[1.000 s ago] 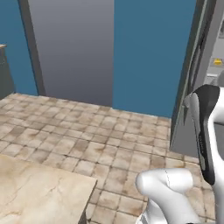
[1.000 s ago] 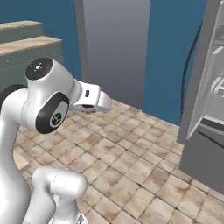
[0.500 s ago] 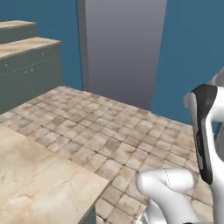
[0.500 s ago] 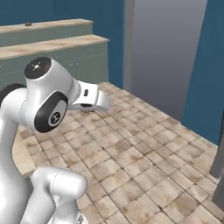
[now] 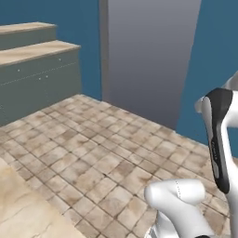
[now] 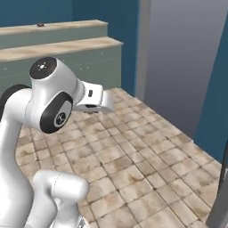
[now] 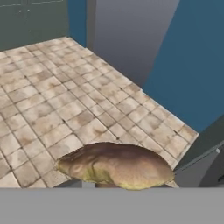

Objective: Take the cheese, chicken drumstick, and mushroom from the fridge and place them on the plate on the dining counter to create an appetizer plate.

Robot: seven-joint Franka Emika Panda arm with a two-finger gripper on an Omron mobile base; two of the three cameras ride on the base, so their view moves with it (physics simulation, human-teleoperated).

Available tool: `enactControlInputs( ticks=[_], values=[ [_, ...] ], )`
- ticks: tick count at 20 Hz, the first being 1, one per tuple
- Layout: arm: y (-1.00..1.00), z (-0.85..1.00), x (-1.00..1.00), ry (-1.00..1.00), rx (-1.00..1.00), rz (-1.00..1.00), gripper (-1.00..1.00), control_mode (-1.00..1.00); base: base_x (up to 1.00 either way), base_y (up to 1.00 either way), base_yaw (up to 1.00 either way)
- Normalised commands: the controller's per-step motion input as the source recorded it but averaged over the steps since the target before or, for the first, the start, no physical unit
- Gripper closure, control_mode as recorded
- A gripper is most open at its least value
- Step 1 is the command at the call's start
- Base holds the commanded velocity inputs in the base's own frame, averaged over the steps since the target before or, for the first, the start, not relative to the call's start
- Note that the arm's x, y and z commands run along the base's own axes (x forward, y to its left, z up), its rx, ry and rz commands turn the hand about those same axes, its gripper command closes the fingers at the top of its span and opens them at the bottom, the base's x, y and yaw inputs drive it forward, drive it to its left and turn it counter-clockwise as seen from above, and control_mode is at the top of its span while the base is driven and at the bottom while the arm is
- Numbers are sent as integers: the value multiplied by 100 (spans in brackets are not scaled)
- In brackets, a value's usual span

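Turning from the fridge, mushroom in hand

Left base view: the fridge is swung out of frame and a stepped counter (image 5: 32, 51) is brought in. Right base view: the same counter is seen. Hand view: the mushroom (image 7: 116, 165) is held in closed fingers (image 7: 88, 184) over floor tiles, so carrying to the plate is judged under way.

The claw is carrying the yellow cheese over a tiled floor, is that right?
Not the cheese. The hand view shows a brown, lumpy piece, apparently the mushroom, being carried over the tiled floor.

Tan stone-tile floor (image 5: 102, 153), deep blue walls (image 5: 74, 42), a tall grey panel (image 5: 148, 60), and stepped grey-green cabinets (image 6: 67, 58) with beige tops.
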Motion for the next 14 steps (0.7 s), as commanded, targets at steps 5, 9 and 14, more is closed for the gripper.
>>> enactControlInputs(
  ticks=[5, 9, 14],
  values=[
    [0, 0, 0, 0, 0, 0, 100, 100, 100, 10, 15],
    [0, 0, 0, 0, 0, 0, 100, 100, 100, 43, 12],
    [0, 0, 0, 0, 0, 0, 100, 100, 100, 8, 34]
  ],
)
